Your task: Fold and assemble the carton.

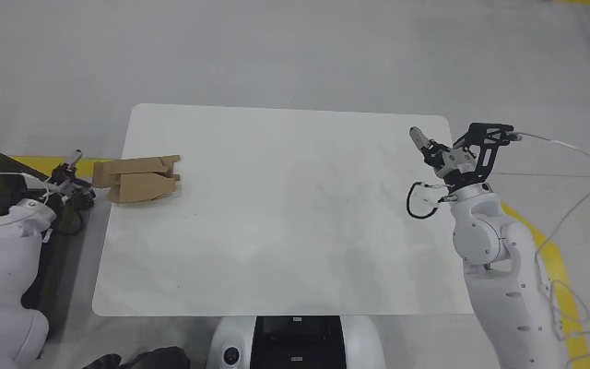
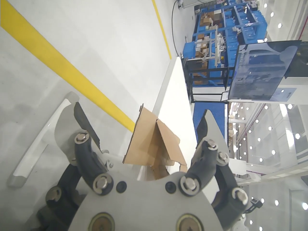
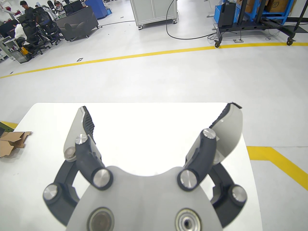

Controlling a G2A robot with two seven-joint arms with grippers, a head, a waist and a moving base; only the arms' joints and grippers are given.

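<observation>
Jaws both spread, carton (image 2: pixel 154 143) open-ended before the left pair.

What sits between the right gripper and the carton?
Nothing: just bare table between the right gripper and the carton, clearest in the top view.

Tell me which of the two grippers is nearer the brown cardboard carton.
The left gripper: it is beside the brown cardboard carton at the white table's edge; the right gripper is at the opposite edge.

Brown carton (image 1: pixel 138 180), white table (image 1: pixel 277 221) — yellow floor line (image 2: pixel 48 52)
</observation>
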